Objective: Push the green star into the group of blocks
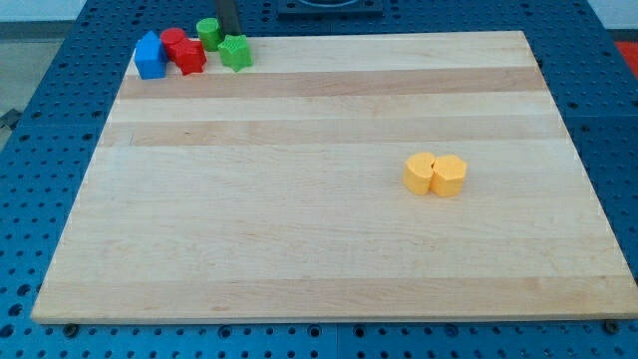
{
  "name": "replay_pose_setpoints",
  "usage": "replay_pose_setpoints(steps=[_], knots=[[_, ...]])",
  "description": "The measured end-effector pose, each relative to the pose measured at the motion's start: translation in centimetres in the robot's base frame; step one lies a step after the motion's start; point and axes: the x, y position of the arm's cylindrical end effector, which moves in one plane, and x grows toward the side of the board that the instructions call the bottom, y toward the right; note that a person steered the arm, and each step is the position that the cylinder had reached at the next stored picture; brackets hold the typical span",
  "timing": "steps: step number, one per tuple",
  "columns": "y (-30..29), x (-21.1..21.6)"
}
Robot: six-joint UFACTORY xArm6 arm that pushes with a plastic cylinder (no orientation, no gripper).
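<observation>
Green star (236, 52) beside red blocks (183, 51) at the view's top-left; my tip (227, 33) apparently just behind, contact unclear.

A pale wooden board (329, 229) lies on a blue perforated table (598, 60) under even light.

The desk (299, 239) carries blue (150, 56), red (182, 51) and green blocks (224, 45) beside my tip (226, 33), and two yellow blocks (436, 175) far off.

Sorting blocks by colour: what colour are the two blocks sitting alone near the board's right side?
Both yellow blocks are yellow, shown clearly in the camera view.
</observation>
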Motion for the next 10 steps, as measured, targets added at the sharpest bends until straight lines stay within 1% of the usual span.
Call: replay_pose_setpoints(steps=[1, 2, 3, 4, 7, 8, 9, 10], knots=[[5.0, 0.0], [8.0, 1.8], [8.1, 4.8], [6.8, 5.4], [0.4, 3.6], [-0.1, 3.7], [1.2, 5.4], [0.9, 7.0]])
